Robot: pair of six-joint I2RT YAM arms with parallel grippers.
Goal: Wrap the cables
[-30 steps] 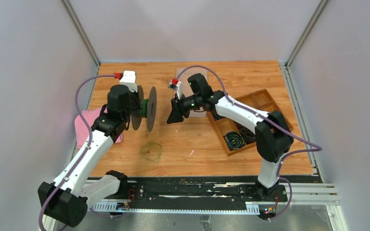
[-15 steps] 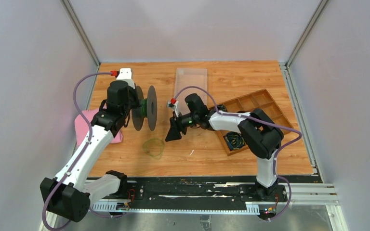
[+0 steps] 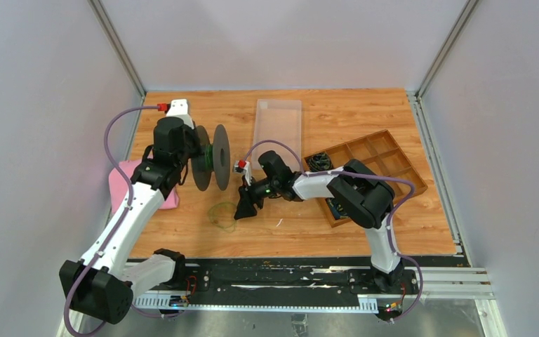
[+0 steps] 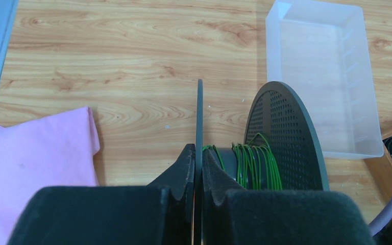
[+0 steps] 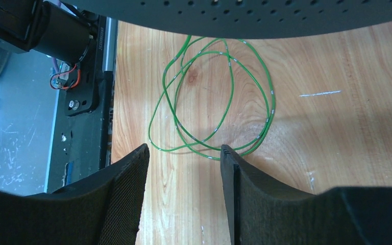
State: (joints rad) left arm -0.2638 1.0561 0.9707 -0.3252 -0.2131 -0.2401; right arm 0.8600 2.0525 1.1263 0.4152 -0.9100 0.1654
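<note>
Right gripper [image 5: 184, 150], jaws parted, has swung down from beside the spool [image 4: 286, 132] to hover over the loose green cables [image 5: 233, 81] on the tabletop [image 5: 311, 143], apparently poised for a pickup; left gripper [image 4: 198, 152] stays clamped on the spool's flange.

- A spool flange [image 4: 199, 117] is clamped edge-on by the left tool [image 4: 198, 155].
- Green cables [image 4: 252, 166] are wound around its hub [image 4: 228, 159].
- A pink cloth [image 4: 35, 153] is laid on the bench [image 4: 107, 61].

The loose green wire cables [image 3: 222, 214] lie on the wooden table [image 3: 337, 105], before the black plastic spool [image 3: 210, 167]. Pink cloth [image 3: 123, 182] lies left, clear plastic bin [image 3: 278, 123] behind, wooden compartment tray [image 3: 386, 151] right.
</note>
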